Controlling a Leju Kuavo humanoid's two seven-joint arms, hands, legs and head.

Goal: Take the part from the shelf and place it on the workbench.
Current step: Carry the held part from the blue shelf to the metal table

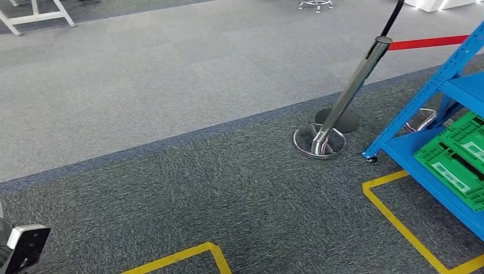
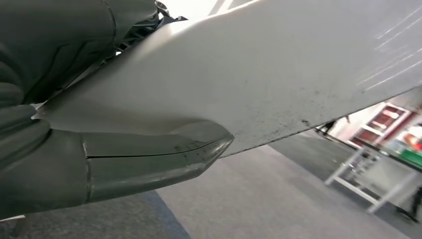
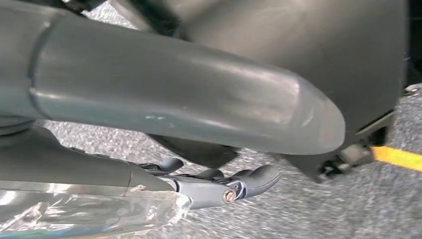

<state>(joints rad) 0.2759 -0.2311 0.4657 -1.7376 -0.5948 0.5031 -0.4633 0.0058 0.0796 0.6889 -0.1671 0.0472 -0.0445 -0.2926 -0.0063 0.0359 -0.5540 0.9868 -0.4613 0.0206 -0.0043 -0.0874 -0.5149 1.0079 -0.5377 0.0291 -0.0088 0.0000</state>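
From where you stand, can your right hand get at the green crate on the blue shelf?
Probably not yet. The right hand hangs low over carpet; the green crate sits on the blue shelf beyond the yellow tape line.

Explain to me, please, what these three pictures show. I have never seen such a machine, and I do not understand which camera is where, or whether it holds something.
This is a walking robot with two arms and hands. The wide picture comes from a camera in its head, looking forward and down at a grey carpet floor with yellow tape lines. At the right stands a blue shelf with green crates. Near it is a shiny barrier post with a red belt.

The other two pictures come from cameras at the wrists, so they look turned. One shows the left hand close up, against a pale grey surface, probably the robot's own body. The other shows the right hand, with clear plastic wrap beside its dark fingers. Whether that hand holds the plastic, I cannot tell.
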